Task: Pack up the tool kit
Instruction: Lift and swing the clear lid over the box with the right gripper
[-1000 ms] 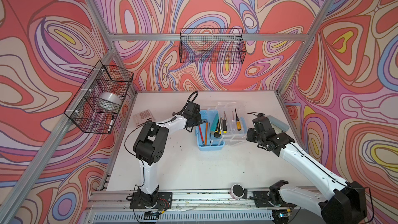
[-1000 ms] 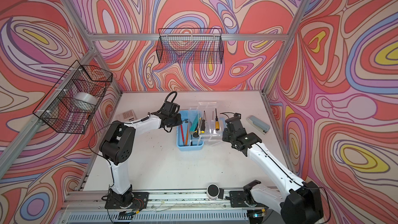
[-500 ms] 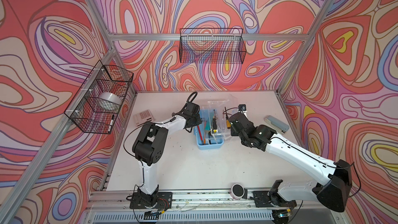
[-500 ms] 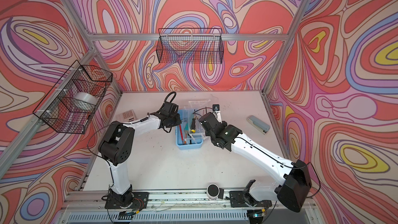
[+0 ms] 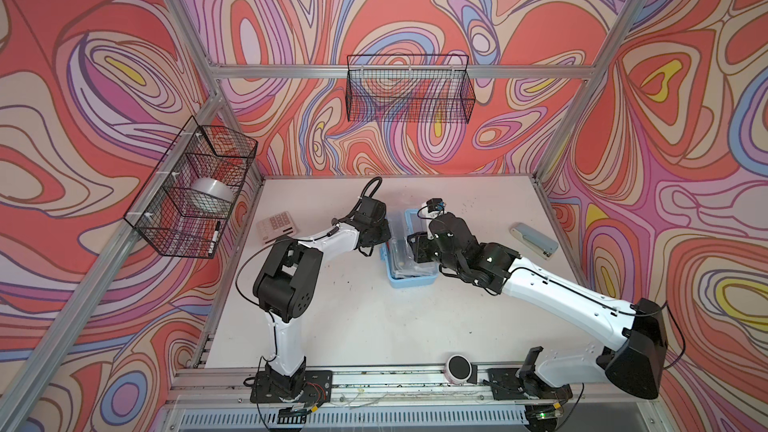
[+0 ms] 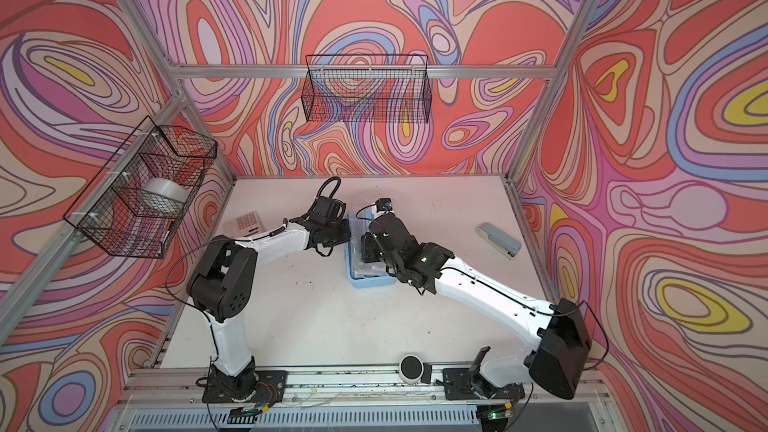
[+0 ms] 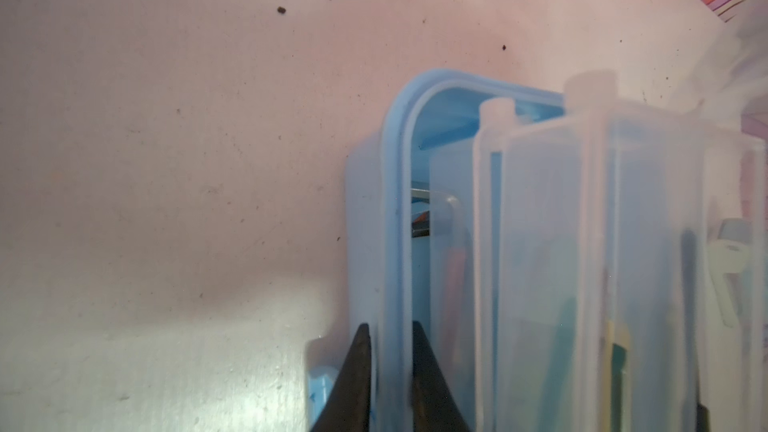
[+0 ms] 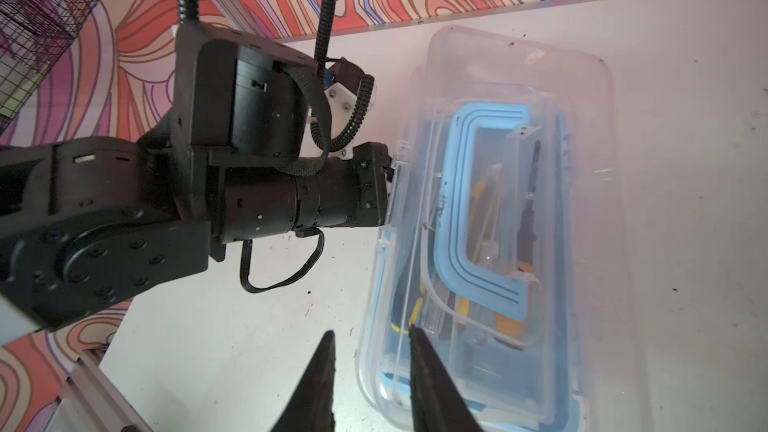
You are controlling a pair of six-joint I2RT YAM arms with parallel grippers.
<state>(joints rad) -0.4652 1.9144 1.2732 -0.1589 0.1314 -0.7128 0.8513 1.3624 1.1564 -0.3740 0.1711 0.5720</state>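
Observation:
The tool kit case (image 5: 411,280) is light blue and lies mid-table in both top views (image 6: 370,282). Its clear lid (image 8: 582,160) lies down over it, with the pale-blue handle (image 8: 453,201) on top. Yellow, orange and black tools (image 8: 505,322) show through the lid. My left gripper (image 7: 390,328) is shut on the case's blue rim (image 7: 395,201), one finger inside and one outside. My right gripper (image 8: 371,331) hovers at the lid's near corner, slightly open. One of its fingers is over the lid and the other over the table.
A pinkish calculator (image 5: 277,226) lies left of the left arm. A grey-blue stapler (image 5: 534,240) lies near the right wall. Wire baskets hang on the back wall (image 5: 409,95) and the left wall (image 5: 195,189). A round puck (image 5: 458,367) sits on the front rail.
My right arm swung left from the table beside the case, bringing the clear lid up and over onto the case. Its jaws, shut before, have parted. The left gripper has stayed put.

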